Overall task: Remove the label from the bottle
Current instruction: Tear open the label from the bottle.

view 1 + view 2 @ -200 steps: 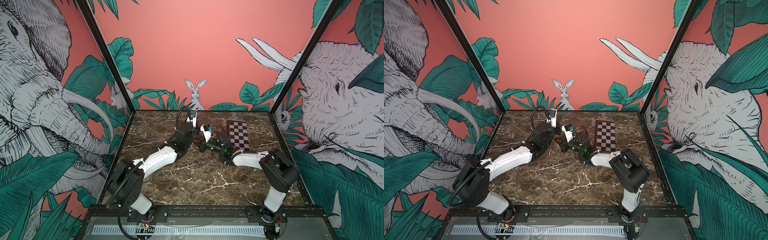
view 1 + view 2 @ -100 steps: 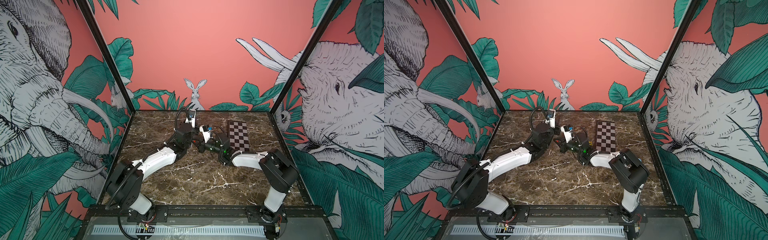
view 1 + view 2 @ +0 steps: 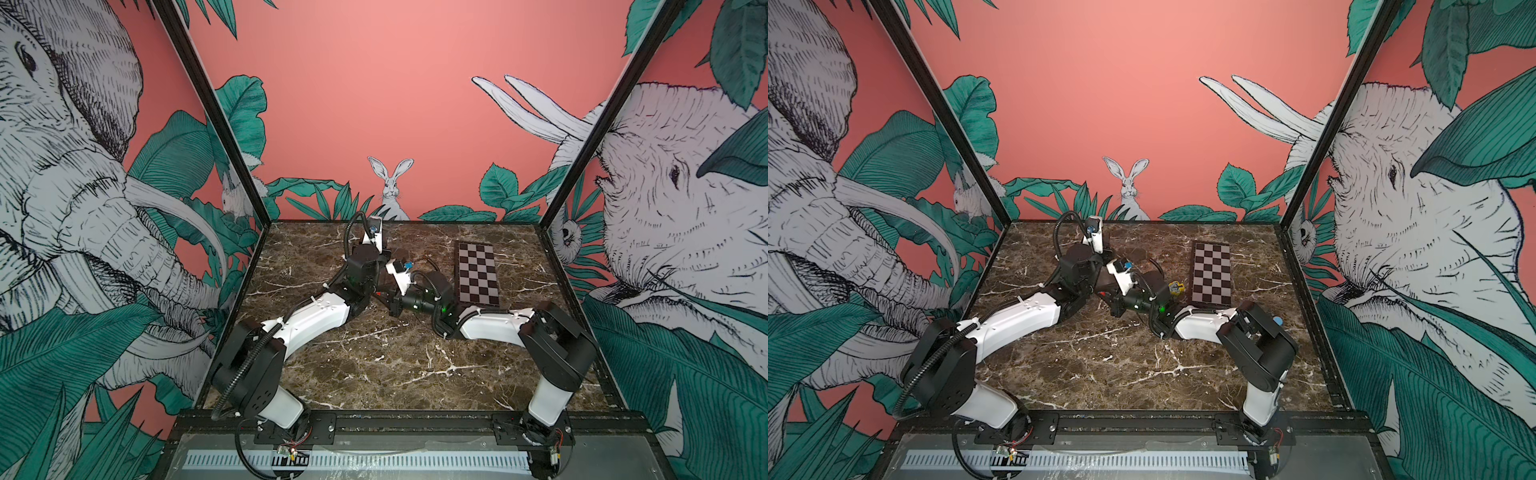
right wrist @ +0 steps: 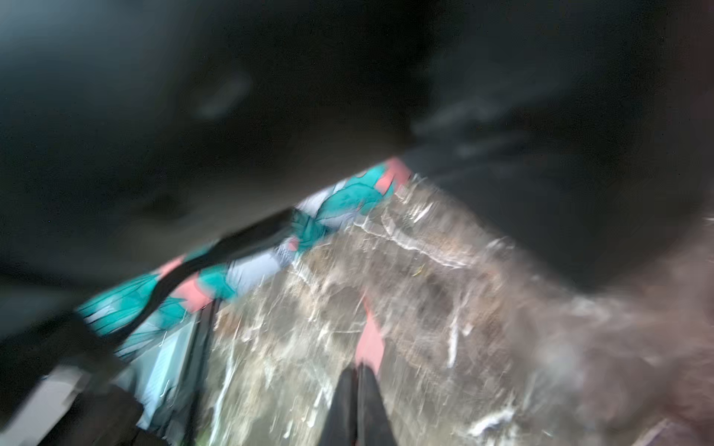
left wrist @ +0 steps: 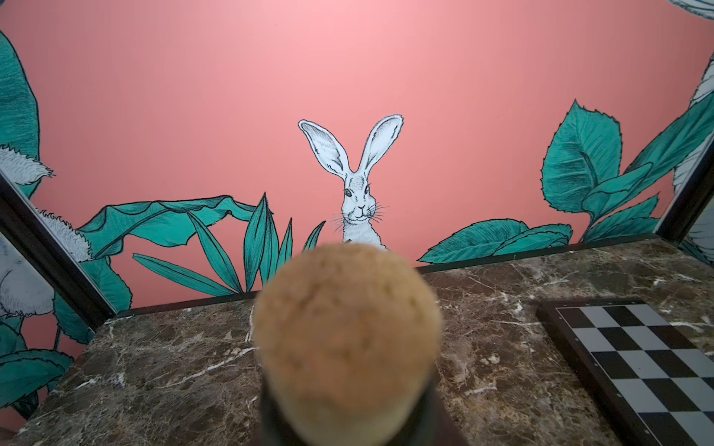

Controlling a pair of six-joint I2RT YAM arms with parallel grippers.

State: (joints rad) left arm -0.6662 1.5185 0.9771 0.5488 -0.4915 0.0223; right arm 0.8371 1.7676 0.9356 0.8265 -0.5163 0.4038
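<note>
Bright, even light in both top views, edges bowing, the bottle (image 5: 347, 340) looms out of focus at the left wrist while the right wrist view smears dark with motion blur.

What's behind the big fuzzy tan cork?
Behind the blurred tan cork stopper you see the brown marble table and the white painted rabbit on the pink wall. The cork covers the rabbit's lower body and part of the table's back edge.

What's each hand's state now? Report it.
Left hand: apparently closed on the bottle; the grip itself is hidden.
Right hand: closed, pinching the label.
</note>
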